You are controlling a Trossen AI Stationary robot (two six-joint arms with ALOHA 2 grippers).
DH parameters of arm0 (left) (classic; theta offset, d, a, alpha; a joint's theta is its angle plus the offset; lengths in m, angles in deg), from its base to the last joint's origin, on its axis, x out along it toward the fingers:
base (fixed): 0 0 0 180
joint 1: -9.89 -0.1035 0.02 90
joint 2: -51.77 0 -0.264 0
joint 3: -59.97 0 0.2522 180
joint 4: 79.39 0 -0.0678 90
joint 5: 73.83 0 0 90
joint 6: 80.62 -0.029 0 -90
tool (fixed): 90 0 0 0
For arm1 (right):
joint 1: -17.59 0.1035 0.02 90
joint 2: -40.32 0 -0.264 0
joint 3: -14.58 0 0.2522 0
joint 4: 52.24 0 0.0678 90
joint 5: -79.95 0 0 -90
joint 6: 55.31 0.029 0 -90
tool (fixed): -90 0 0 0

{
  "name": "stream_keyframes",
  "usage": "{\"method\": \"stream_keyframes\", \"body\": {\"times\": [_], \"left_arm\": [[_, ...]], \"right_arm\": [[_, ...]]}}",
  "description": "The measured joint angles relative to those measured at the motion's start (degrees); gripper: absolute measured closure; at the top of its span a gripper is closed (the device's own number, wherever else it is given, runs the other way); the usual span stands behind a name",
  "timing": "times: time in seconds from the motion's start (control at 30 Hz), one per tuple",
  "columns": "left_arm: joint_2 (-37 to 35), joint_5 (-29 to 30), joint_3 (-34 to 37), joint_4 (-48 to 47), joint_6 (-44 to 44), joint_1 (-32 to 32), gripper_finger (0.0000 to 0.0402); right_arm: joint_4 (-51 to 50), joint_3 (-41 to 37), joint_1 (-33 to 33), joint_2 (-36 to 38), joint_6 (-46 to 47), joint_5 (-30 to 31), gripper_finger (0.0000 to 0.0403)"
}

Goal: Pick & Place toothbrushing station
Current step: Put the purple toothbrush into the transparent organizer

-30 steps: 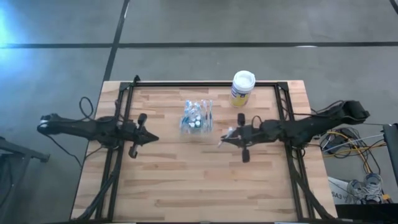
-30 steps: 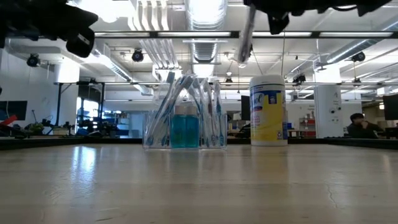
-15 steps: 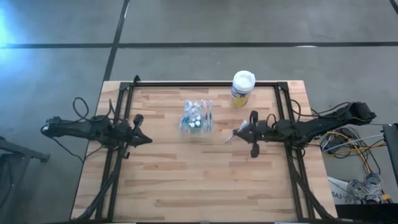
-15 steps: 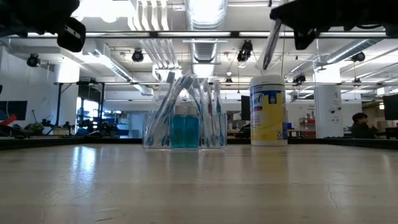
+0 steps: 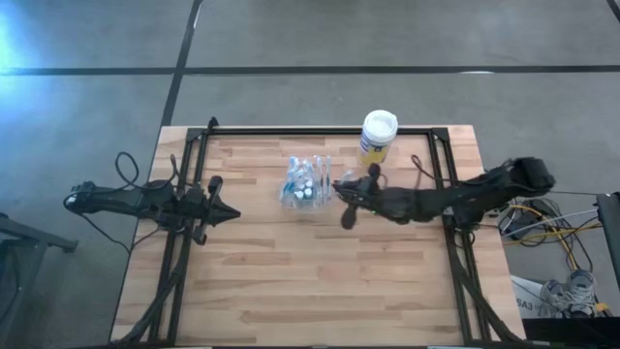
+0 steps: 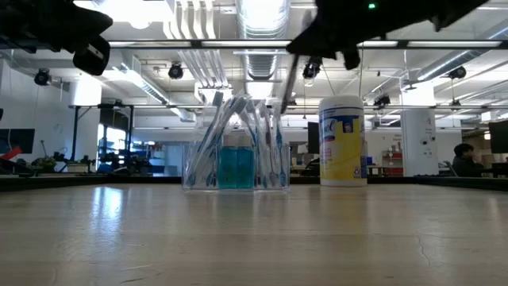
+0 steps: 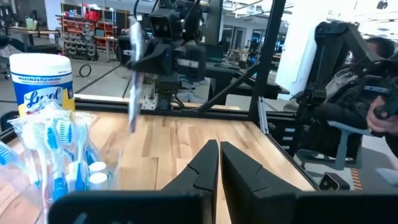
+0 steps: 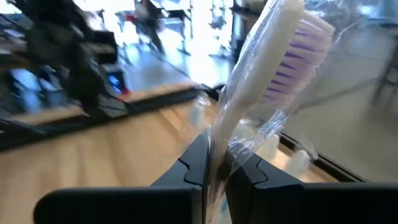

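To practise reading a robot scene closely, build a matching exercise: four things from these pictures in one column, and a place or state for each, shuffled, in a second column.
1. right gripper
2. left gripper
3. canister
4. clear holder

A. stands at the table's far edge
B. shut, holding nothing
C. grips a wrapped toothbrush
D. full of toothbrushes, mid-table

Pairs: 1-C, 2-B, 3-A, 4-D

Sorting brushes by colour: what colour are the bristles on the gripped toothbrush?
Purple, on the wrapped white toothbrush; right wrist view shows it best.
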Motion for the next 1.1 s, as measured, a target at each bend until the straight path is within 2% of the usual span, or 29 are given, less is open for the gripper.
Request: {"method": "stream_keyframes", "body": {"times": [0.2,0.27,0.53,0.8,0.93,1.1], "left_arm": [[0.0,-0.01,0.66,0.08,0.11,-0.02,0.0395],[0.07,-0.02,1.08,-0.1,0.12,0.0,0.0397],[0.09,-0.07,1.9,-0.2,0.22,0.0,0.0382],[0.11,-0.04,1.9,-0.31,0.36,-0.02,0.039],[0.11,-0.04,1.9,-0.31,0.58,-0.02,0.0397],[0.11,-0.04,1.9,-0.07,0.65,-0.02,0.0391]], "right_arm": [[-17.37,11.01,-4.96,-9.02,7.7,0.66,0.0379],[-20.44,13.57,-6.13,-12.1,8.7,1.06,0.0379],[-22.72,18.26,-8.19,-20.0,10.91,0.46,0.038],[-24.05,17.77,-8.13,-21.47,13.17,-1.37,0.0377],[-23.96,17.77,-8.13,-21.27,13.4,-3.84,0.0349],[-24.03,17.79,-8.13,-20.73,13.76,-4.97,0.0286]]}}
